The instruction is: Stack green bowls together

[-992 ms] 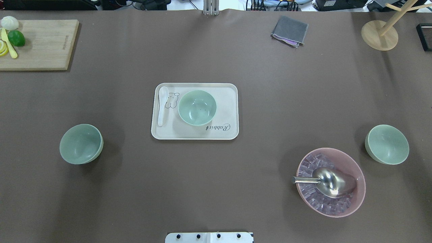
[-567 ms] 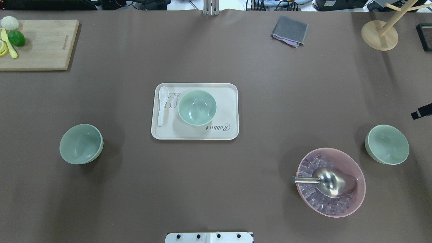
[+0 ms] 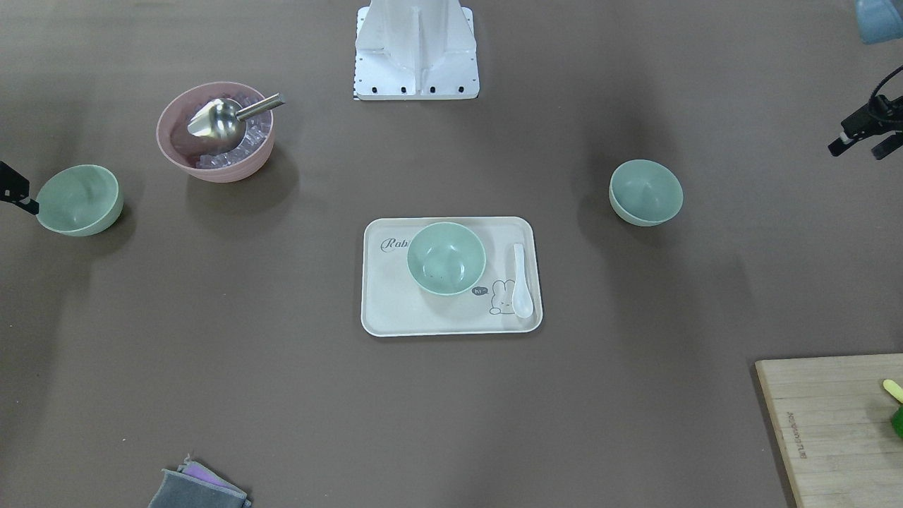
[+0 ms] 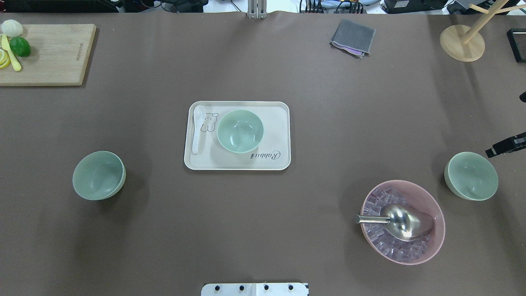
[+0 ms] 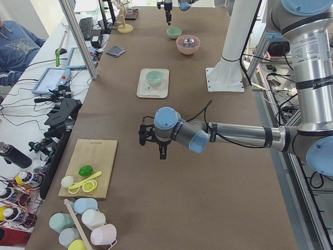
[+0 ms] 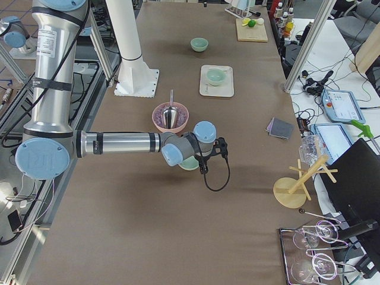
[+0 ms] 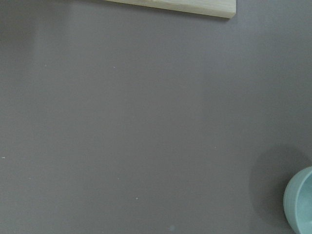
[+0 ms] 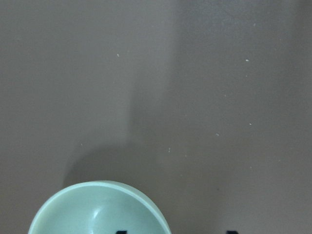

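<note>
Three pale green bowls stand upright and apart. One bowl (image 4: 98, 175) is at the left, one bowl (image 4: 240, 131) sits on the cream tray (image 4: 275, 119), and one bowl (image 4: 471, 176) is at the right. My right gripper (image 8: 176, 231) is open above the right bowl's (image 8: 97, 209) far rim. One of its fingertips (image 4: 504, 146) shows at the overhead view's right edge. My left gripper (image 3: 862, 146) is open and empty, high and well outside the left bowl (image 3: 645, 192). That bowl (image 7: 300, 204) shows at the corner of the left wrist view.
A pink bowl (image 4: 423, 193) of ice with a metal scoop (image 4: 400, 222) stands close to the right bowl. A white spoon (image 4: 198, 129) lies on the tray. A cutting board (image 4: 53, 53), grey cloth (image 4: 352, 38) and wooden stand (image 4: 462, 43) are at the far edge.
My right gripper has come into the overhead view from the right edge and moved toward the right bowl. The bowls have not moved.
</note>
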`<action>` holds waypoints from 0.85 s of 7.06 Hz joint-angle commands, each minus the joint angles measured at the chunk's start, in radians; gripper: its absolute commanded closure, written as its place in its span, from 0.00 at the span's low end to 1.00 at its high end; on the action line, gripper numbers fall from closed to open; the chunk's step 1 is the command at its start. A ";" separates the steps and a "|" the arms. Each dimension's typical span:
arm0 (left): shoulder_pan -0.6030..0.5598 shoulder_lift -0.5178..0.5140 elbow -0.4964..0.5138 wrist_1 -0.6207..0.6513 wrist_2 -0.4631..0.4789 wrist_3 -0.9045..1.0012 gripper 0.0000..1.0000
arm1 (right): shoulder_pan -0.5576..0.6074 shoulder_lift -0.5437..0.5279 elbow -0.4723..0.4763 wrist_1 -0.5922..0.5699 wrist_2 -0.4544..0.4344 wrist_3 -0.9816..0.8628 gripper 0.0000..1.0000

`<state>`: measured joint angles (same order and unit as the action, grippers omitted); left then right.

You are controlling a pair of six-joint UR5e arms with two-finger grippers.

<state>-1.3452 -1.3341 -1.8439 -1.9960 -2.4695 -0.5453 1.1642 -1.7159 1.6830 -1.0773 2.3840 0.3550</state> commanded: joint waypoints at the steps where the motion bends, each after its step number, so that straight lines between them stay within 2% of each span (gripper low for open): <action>1: 0.050 -0.031 0.005 -0.007 0.029 -0.059 0.02 | -0.047 -0.004 -0.076 0.113 -0.022 -0.007 0.26; 2: 0.058 -0.033 0.003 -0.007 0.035 -0.068 0.02 | -0.061 -0.004 -0.106 0.160 -0.022 -0.005 0.26; 4: 0.058 -0.033 0.003 -0.007 0.035 -0.070 0.02 | -0.077 -0.004 -0.106 0.162 -0.019 -0.005 0.27; 5: 0.058 -0.033 0.003 -0.007 0.035 -0.070 0.02 | -0.078 -0.005 -0.106 0.162 -0.017 -0.005 0.50; 6: 0.058 -0.033 0.006 -0.007 0.035 -0.070 0.03 | -0.078 -0.007 -0.108 0.163 -0.014 -0.005 0.85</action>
<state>-1.2874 -1.3666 -1.8398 -2.0034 -2.4346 -0.6148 1.0881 -1.7211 1.5773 -0.9165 2.3668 0.3498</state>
